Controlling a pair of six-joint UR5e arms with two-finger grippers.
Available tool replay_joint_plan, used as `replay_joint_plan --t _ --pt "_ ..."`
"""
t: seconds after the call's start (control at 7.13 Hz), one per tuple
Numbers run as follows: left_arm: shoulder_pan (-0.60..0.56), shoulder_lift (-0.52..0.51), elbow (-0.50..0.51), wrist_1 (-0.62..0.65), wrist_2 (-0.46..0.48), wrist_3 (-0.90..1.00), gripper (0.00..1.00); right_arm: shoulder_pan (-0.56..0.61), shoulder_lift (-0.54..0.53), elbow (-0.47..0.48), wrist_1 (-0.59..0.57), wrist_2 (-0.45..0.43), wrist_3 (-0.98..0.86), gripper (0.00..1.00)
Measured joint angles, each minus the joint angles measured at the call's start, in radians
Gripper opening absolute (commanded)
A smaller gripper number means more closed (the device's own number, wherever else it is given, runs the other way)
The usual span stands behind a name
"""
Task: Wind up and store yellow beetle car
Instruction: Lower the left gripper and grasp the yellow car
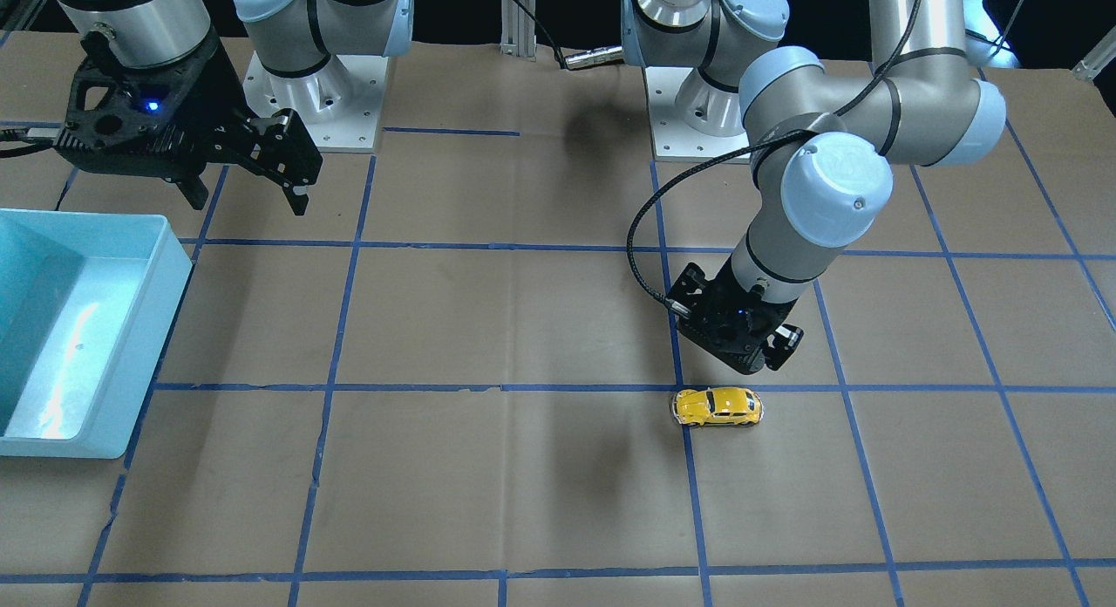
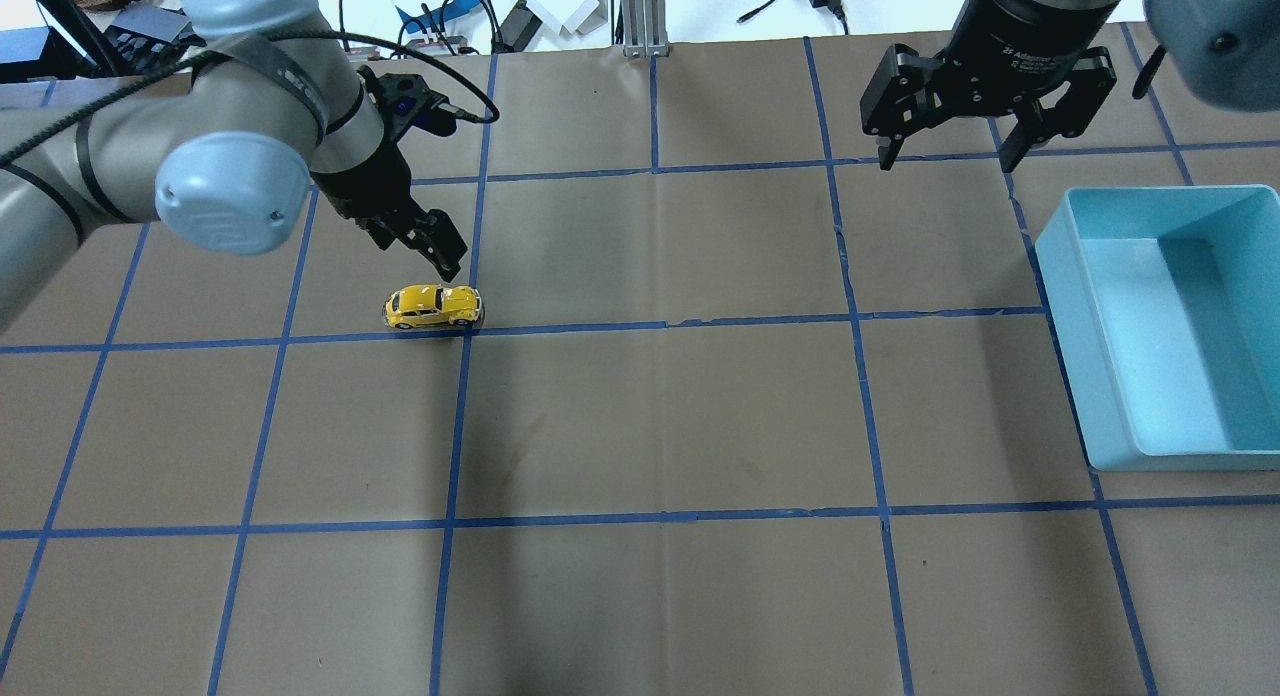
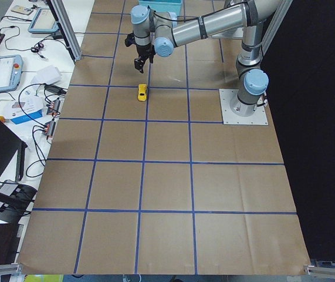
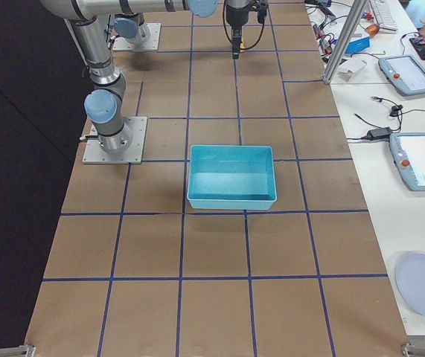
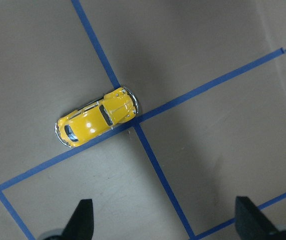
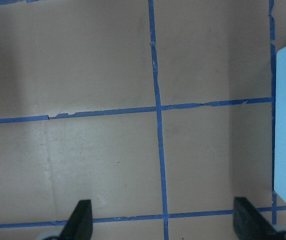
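The small glossy yellow beetle car (image 2: 433, 306) sits on the brown paper tabletop (image 2: 650, 426) at 6 o'clock of the open, empty left pincer (image 5: 165, 215), whose off-centre closing could clip its rounded body and roll it away, while the right pincer (image 2: 947, 156) hangs open too.

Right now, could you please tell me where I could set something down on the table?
The wide middle between the yellow beetle car and the blue bin is bare. It is crowded only around the car, near the left tool.

Glossy yellow beetle car (image 1: 717, 406) on matt brown paper table (image 1: 523, 467); smooth plastic bin (image 1: 131, 345).
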Motion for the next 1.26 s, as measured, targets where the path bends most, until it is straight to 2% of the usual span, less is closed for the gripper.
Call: replay_joint_plan --t 0.28,0.7,0.98,1.26 --pt "0.006 -0.035 -0.063 0.114 0.025 0.265 0.93 0.0 -0.003 0.006 -0.02 0.0 0.0 0.99" --pt "0.01 -0.086 -0.062 0.198 0.126 0.637 0.89 0.002 -0.004 0.003 -0.023 0.0 0.001 1.0" --pt "0.013 -0.139 -0.051 0.292 0.131 0.766 0.85 0.002 -0.004 0.001 -0.023 0.0 0.001 1.0" --pt "0.031 -0.151 -0.048 0.307 0.112 0.86 0.78 0.002 -0.004 0.001 -0.023 -0.001 0.001 1.0"
